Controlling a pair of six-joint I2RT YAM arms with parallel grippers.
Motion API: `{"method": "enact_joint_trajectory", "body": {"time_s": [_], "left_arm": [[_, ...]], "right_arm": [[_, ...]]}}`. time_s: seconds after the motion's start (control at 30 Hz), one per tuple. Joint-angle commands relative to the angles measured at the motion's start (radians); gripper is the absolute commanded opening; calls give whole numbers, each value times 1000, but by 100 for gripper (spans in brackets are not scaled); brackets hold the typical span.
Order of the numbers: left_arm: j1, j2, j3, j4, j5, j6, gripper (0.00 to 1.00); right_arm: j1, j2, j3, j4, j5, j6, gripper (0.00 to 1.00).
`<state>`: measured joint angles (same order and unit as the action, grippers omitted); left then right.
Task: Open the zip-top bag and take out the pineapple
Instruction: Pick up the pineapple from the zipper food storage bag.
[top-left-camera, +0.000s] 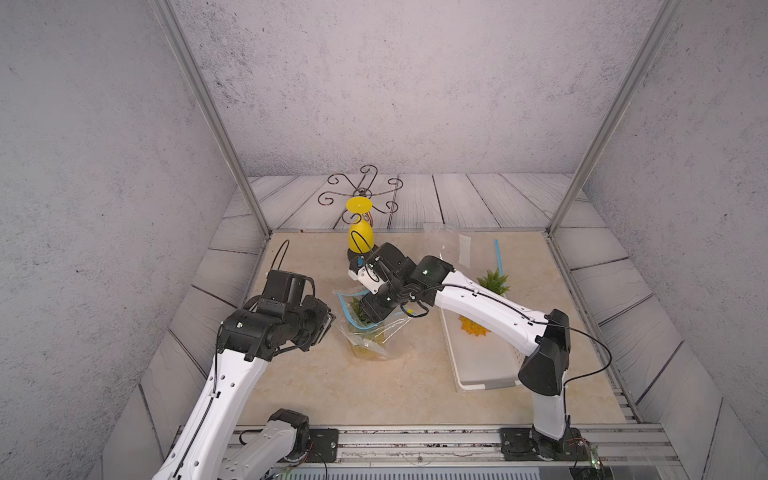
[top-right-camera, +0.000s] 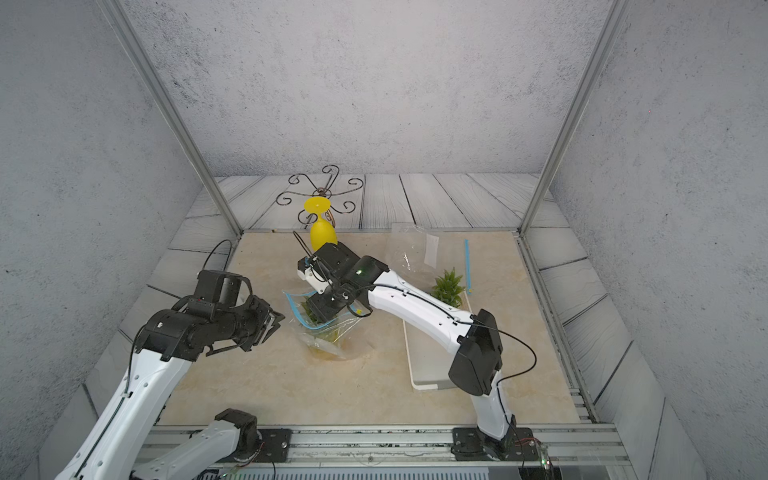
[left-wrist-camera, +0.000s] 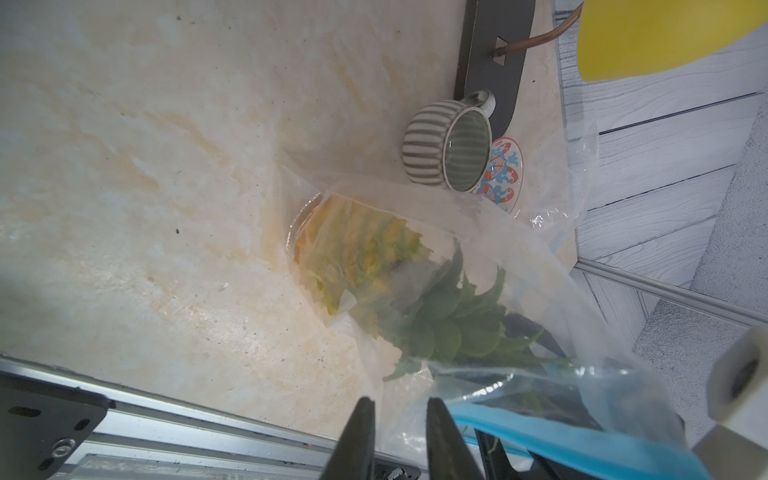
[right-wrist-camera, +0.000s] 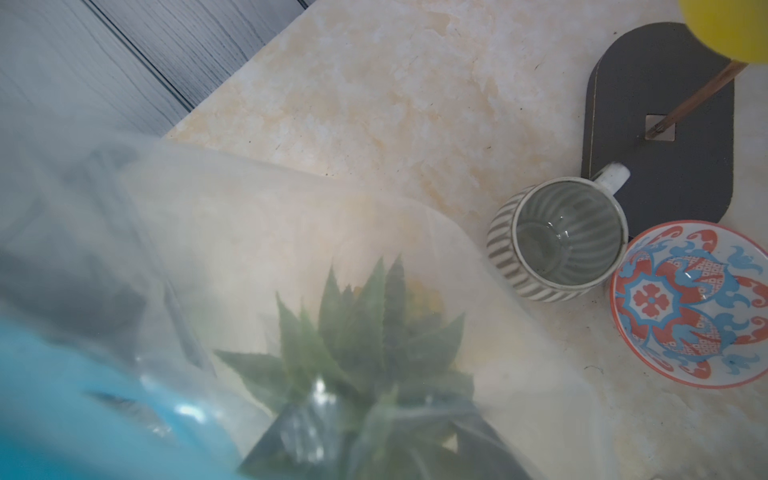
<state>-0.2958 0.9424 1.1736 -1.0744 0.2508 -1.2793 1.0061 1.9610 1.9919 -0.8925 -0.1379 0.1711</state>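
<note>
Your right fingers (right-wrist-camera: 291, 432) are down in the open mouth of the zip-top bag (top-left-camera: 376, 332), one dark tip on either side of the pineapple's green crown. The film blurs them, so you cannot tell whether they press on the leaves. The pineapple (left-wrist-camera: 357, 249) sits inside the bag, its yellow body at the closed end on the surface (top-left-camera: 332, 386) and its crown toward the blue zip strip (left-wrist-camera: 561, 436). Your left fingers (left-wrist-camera: 360, 432) stand a little apart at the bag's edge; film shows in the gap, and nothing is visibly clamped. Just beyond the bag a striped cup (right-wrist-camera: 557, 241) and a patterned dish (right-wrist-camera: 690, 303) sit side by side, next to the dark stand base (right-wrist-camera: 665, 124) under the yellow goblet (top-left-camera: 360, 235). A second pineapple (top-left-camera: 473, 326) lies on the white tray (top-left-camera: 482, 365), partly under your right arm.
</note>
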Motion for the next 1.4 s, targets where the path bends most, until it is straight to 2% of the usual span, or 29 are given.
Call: {"method": "enact_joint_trajectory", "body": {"time_s": [0.0,0.17,0.27,0.33,0.43,0.5,0.57,0.7,0.83,1.0,1.1,1.17,1.37], "left_arm": [[-8,-8,3,-31,-21,8,26],[-8,-5,4,-33,-25,7,29],[-7,-1,13,-39,-34,11,34],[-8,2,18,-44,-41,13,36],[-8,5,18,-49,-49,10,37],[-8,3,14,-54,-60,2,40],[-8,4,-1,-55,-72,-12,45],[-8,10,-97,-10,-74,-107,54],[-6,10,-214,75,-73,-265,58],[-2,21,-316,170,-127,-455,62],[4,36,-396,299,-108,-557,67],[4,63,-433,364,-80,-607,77],[7,142,-517,550,-16,-689,80]], "right_arm": [[8,54,-16,-9,20,-8,60],[9,71,-38,3,6,-8,61],[12,78,-36,0,-8,-10,54],[14,78,-36,-7,-14,-12,42],[14,63,-36,-25,-19,-23,14],[14,22,-42,-21,-4,-28,5],[14,-24,-45,-5,10,-31,0],[11,-81,-4,-13,10,-44,0],[2,-98,68,-67,-17,-58,0],[-35,-131,134,-109,-71,-47,0],[-61,-143,169,-138,-102,-36,0],[-74,-145,191,-156,-112,-32,0],[-96,-148,242,-175,-141,-9,0]]}}
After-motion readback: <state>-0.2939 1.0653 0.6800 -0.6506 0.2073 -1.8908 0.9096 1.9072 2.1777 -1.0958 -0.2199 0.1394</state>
